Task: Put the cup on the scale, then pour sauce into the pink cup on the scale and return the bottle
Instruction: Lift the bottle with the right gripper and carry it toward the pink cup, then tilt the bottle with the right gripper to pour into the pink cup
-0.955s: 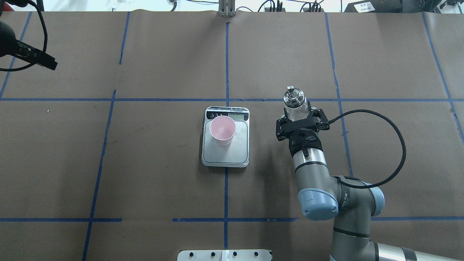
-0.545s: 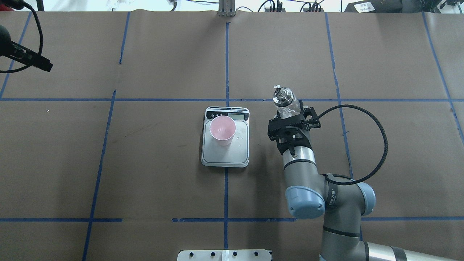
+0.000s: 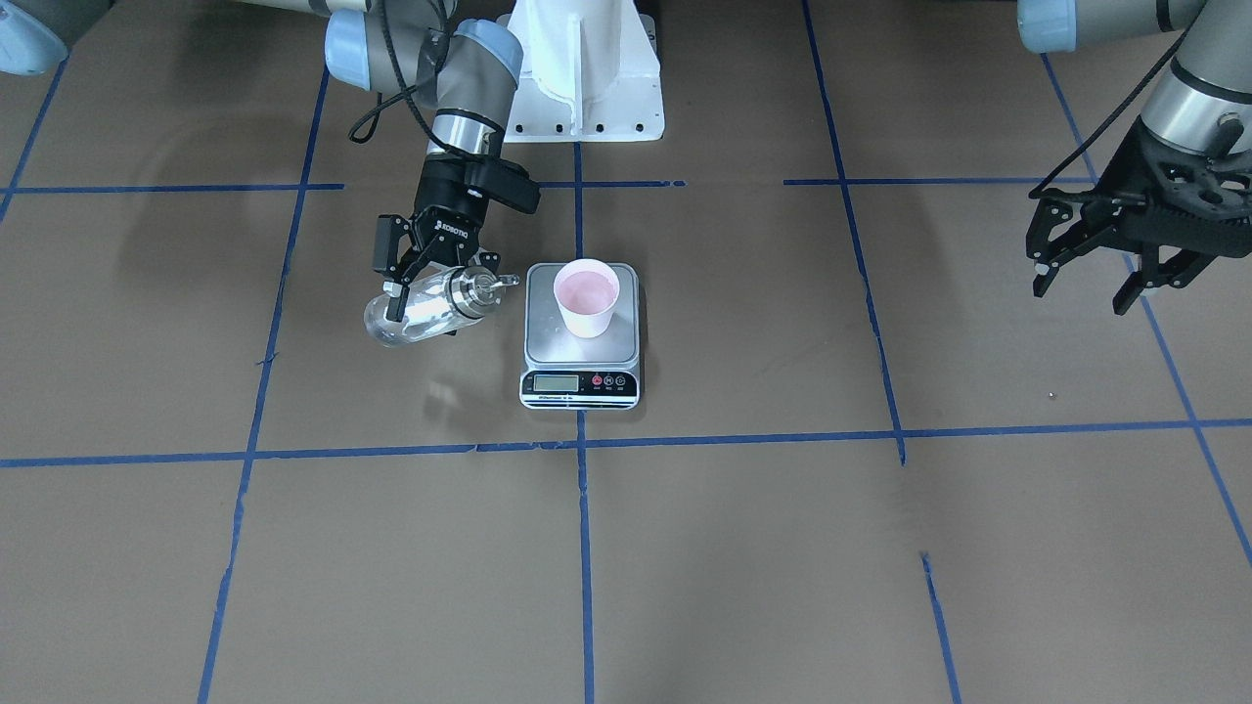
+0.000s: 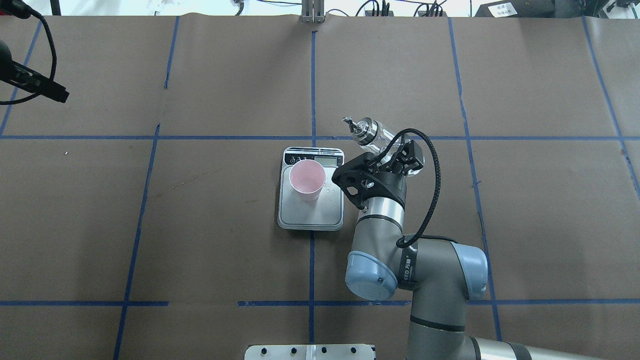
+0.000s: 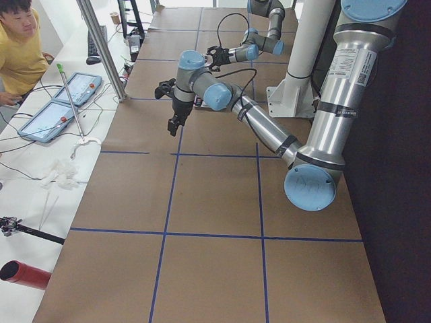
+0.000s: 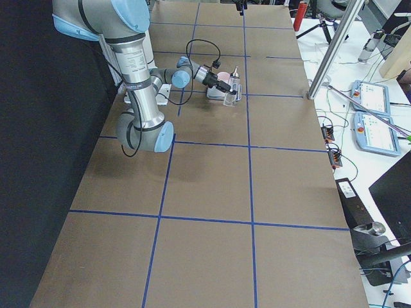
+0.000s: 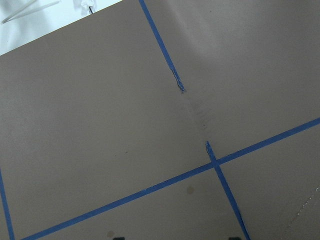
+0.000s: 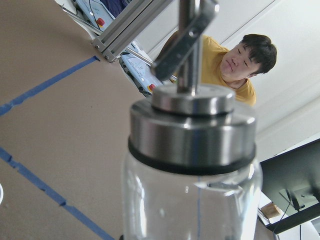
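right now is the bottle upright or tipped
tipped: the bottle slants in the right gripper, silver cap pointing toward the cup, not yet over it.

Mid-bench, the scale [image 4: 310, 215] with the cup [image 4: 306, 180] on it is hemmed on its right by the tilted bottle [image 4: 376, 136] in the right gripper [image 4: 387, 156] and that arm. Bare paper stretches from the scale to the left end, where the left gripper [image 3: 1079, 296] hangs near the far corner.

Digits on the scale [image 3: 616, 342] are too small to read
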